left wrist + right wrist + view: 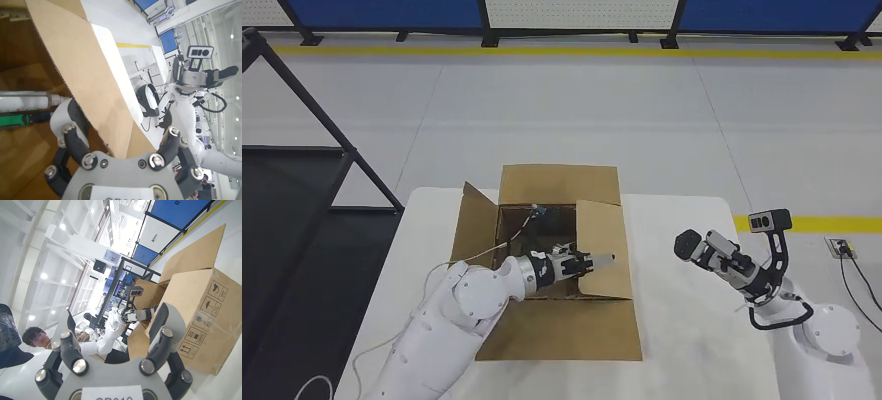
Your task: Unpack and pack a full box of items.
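left gripper (pixel 120 110) straddles the box (pixel 560 185) flap (pixel 90 75), jaws spread; best to pinch its edge squarely and fold outward gently. right gripper (pixel 116 311) hangs released, empty.

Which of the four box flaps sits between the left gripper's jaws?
The right-hand flap: only its edge runs between the open jaws of the left gripper.

table (pixel 682 340): white, beneath the right gripper (pixel 687 243)
floor socket (pixel 839 246): off the table, near that gripper
black frame (pixel 342 152): well apart from it
yellow line (pixel 542 50): far beyond it
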Motion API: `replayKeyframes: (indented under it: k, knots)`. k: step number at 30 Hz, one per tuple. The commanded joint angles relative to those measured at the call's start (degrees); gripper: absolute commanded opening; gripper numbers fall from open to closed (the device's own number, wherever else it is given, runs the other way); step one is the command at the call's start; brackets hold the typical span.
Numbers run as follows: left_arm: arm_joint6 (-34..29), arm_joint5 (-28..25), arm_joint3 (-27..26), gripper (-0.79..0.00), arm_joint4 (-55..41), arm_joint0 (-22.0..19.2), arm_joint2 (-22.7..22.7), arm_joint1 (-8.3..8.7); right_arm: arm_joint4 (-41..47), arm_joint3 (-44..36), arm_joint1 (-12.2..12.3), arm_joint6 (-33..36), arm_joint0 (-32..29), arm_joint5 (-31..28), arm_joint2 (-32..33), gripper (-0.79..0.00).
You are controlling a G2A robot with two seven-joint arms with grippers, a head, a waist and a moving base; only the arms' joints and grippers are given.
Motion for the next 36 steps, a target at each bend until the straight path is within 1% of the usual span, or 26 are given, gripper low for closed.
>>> replayKeyframes:
  k: [1,4,7,12,18,22,25,31,36]
  knots:
    - [0.13,0.26,-2.44,0.0,0.56,0.79,-0.88,0.22,0.28,-0.03,0.19,0.22,0.11,-0.12,-0.31,0.0]
    - [1.03,0.53,-5.29,0.0,1.19,1.69,-2.19,0.45,0.72,0.02,0.47,0.51,0.33,-0.25,-0.77,0.0]
    - [1.67,0.6,-6.84,0.0,1.09,1.77,-2.65,0.41,1.75,-0.08,0.8,1.48,0.51,-0.39,-0.99,0.0]
    - [1.72,0.64,-6.93,0.0,0.07,-0.49,-0.55,-0.42,4.73,-0.94,1.49,4.31,-0.27,-1.13,0.05,0.0]
    - [2.98,0.13,-2.63,0.0,-2.72,-5.63,4.31,-2.49,10.74,-2.69,2.48,10.76,-3.13,-2.44,2.73,0.0]
    - [4.08,-0.84,-0.42,0.0,-3.96,-8.59,8.16,-4.15,12.93,-3.59,3.07,12.76,-5.53,-3.63,4.71,0.0]
    - [5.04,-1.23,1.59,0.0,-4.7,-10.46,11.01,-5.49,16.31,-3.65,3.41,14.95,-7.05,-3.29,5.48,0.0]
    - [7.35,-2.05,7.81,0.0,-6.57,-13.9,16.62,-8.64,17.05,-3.1,4.03,15.31,-8.72,-3.99,6.27,0.0]
    - [7.92,-3.21,13.26,0.0,-8.45,-15.92,19.32,-10.93,17.81,-2.2,4.54,16.33,-9.91,-4.1,6.62,0.0]
